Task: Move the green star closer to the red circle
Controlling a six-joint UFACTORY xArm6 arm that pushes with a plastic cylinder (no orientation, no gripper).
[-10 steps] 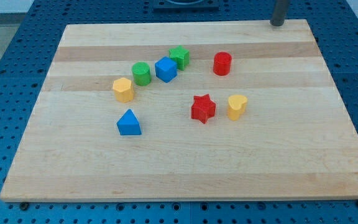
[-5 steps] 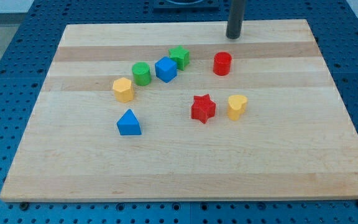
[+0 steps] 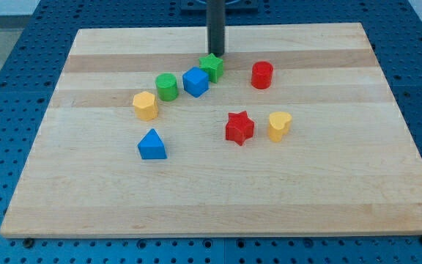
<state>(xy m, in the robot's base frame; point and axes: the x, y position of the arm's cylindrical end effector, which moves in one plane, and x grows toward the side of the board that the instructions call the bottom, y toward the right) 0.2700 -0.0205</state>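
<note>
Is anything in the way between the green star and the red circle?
No. The board between the green star and the red circle is bare. My tip sits just above the star toward the view's top.

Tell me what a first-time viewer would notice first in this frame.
My tip stands near the view's top, just above the green star, at or near its far edge. The red circle sits apart to the star's right, and a blue cube crowds the star's lower left.

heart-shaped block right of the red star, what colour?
Yellow. The heart-shaped block sits just to the view's right of the red star, plain in the camera view.
</note>
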